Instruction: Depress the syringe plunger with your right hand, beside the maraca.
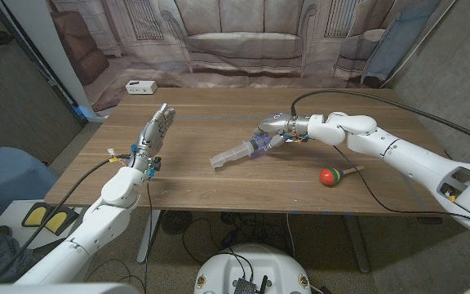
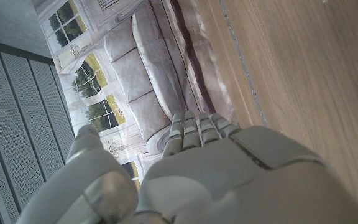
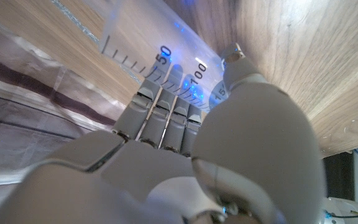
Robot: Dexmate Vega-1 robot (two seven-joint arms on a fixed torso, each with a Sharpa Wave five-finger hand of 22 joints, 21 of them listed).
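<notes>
A clear plastic syringe (image 1: 235, 153) lies slanted on the middle of the wooden table (image 1: 186, 184). My right hand (image 1: 273, 131) grips its far end, fingers curled over the barrel. In the right wrist view the fingers (image 3: 166, 112) wrap the barrel (image 3: 142, 37), whose printed scale reads 50 and 100. A maraca (image 1: 330, 175) with a red and green head and wooden handle lies to the right of the syringe, nearer the front edge. My left hand (image 1: 155, 133) is raised over the table's left side, fingers straight and together, holding nothing; its palm (image 2: 241, 180) shows in the left wrist view.
A white power strip (image 1: 139, 86) lies at the table's far left corner. A black cable (image 1: 357, 96) arcs over the right arm. A backdrop printed with a sofa (image 1: 235, 41) hangs behind the table.
</notes>
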